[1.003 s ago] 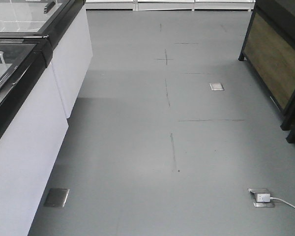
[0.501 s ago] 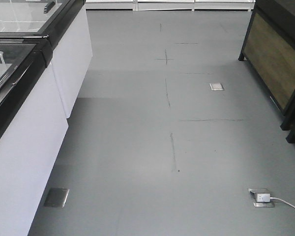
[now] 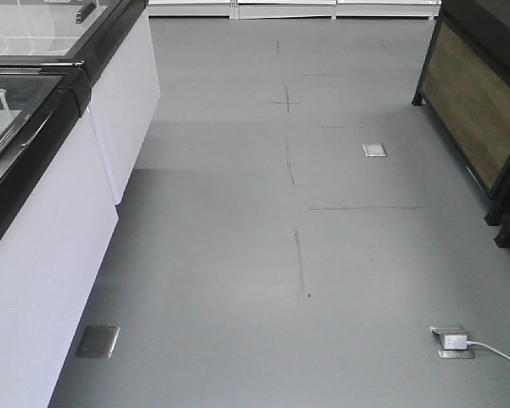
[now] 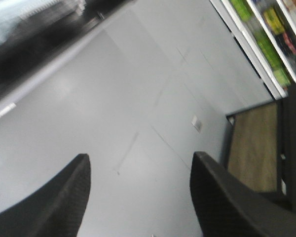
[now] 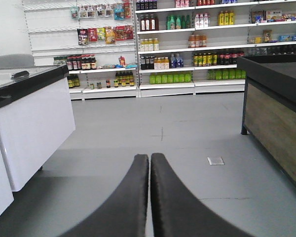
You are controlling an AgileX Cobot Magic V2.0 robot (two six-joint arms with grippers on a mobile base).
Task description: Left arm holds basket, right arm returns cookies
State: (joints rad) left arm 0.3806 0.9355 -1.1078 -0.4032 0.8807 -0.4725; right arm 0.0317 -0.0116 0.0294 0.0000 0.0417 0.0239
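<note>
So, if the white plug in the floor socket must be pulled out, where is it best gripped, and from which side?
Grip the white plug by its blocky body, coming from straight above: it seems to sit flat in the floor socket, and its cable leaves to the right. Do not pull the cable.

Even bright store light; the left wrist view is motion-blurred.

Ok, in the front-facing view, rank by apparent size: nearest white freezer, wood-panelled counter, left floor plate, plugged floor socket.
1. nearest white freezer, cropped by the frame.
2. wood-panelled counter, also cropped.
3. left floor plate and plugged floor socket look alike; I won't rank them.
</note>
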